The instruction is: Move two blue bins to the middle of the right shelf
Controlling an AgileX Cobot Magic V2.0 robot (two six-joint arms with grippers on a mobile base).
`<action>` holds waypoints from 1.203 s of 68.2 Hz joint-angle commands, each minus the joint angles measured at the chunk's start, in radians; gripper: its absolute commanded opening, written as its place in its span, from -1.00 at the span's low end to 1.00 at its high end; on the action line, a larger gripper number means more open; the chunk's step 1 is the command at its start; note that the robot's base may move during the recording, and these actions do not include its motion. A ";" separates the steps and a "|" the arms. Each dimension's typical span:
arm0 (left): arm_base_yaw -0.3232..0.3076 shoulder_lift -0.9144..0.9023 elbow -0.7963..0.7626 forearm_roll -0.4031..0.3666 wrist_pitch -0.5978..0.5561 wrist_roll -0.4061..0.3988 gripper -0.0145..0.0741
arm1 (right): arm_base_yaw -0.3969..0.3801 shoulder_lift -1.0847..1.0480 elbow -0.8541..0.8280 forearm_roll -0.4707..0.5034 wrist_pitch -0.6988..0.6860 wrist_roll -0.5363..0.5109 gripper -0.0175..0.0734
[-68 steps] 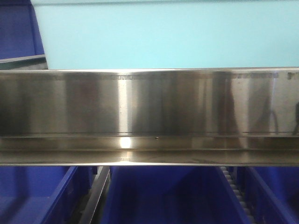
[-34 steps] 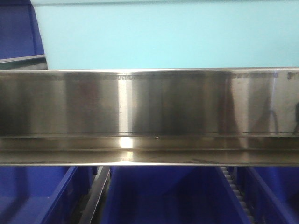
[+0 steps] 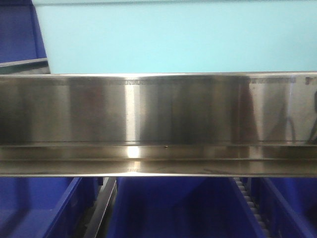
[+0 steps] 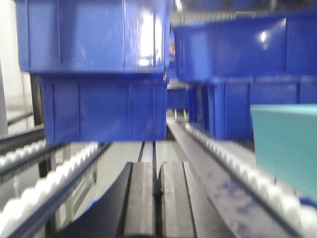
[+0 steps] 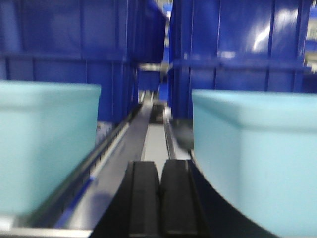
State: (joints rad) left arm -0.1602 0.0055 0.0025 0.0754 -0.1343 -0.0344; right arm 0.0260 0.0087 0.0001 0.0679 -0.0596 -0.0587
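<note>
Your left gripper (image 4: 157,197) had its jaws pressed together on nothing, facing stacked blue bins (image 4: 101,104) that sat on the roller rails (image 4: 59,176). Your right gripper (image 5: 159,198) was likewise closed and empty, low between two pale turquoise bins (image 5: 257,158), with more blue bins behind them.

Shelf rail (image 3: 158,124): brushed metal with a satin sheen, one bright highlight left of centre. Blue bins (image 4: 99,44): smooth hard plastic, glossy, with glare patches. Pale turquoise bin (image 5: 257,163): plastic, which I judge matt. Rollers (image 4: 54,181): white, smooth. My left gripper (image 4: 157,198) and right gripper (image 5: 159,198): black, matt.
</note>
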 commanded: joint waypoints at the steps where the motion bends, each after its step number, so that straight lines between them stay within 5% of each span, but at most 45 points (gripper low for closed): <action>1: 0.002 -0.005 -0.002 -0.023 -0.074 -0.004 -0.92 | -0.003 -0.009 0.000 0.004 -0.091 -0.002 -0.97; 9: 0.002 -0.005 -0.100 -0.026 -0.023 -0.004 -0.92 | -0.003 -0.009 -0.106 0.006 -0.027 -0.002 -0.97; 21: 0.002 0.057 -0.429 -0.026 0.327 -0.004 -0.80 | -0.003 0.042 -0.435 0.006 0.292 -0.002 -0.90; 25: 0.002 0.099 -0.509 -0.021 0.389 -0.004 -0.63 | -0.003 0.093 -0.502 0.006 0.368 -0.002 -0.71; 40: 0.002 0.273 -0.679 -0.021 0.467 -0.002 0.32 | -0.003 0.250 -0.652 0.006 0.436 -0.002 0.49; 48: -0.003 0.361 -0.757 -0.028 0.496 -0.002 0.63 | -0.003 0.306 -0.679 0.000 0.438 -0.002 0.64; 69: -0.319 0.644 -1.070 -0.028 0.788 0.034 0.69 | 0.005 0.559 -0.912 0.043 0.578 -0.015 0.64; 82: -0.474 0.893 -1.237 -0.026 0.889 0.025 0.69 | 0.131 0.773 -1.089 0.148 0.692 -0.124 0.64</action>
State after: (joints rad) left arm -0.5845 0.8044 -1.1688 0.0509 0.7199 -0.0070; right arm 0.1089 0.6934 -1.0189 0.1911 0.5802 -0.1516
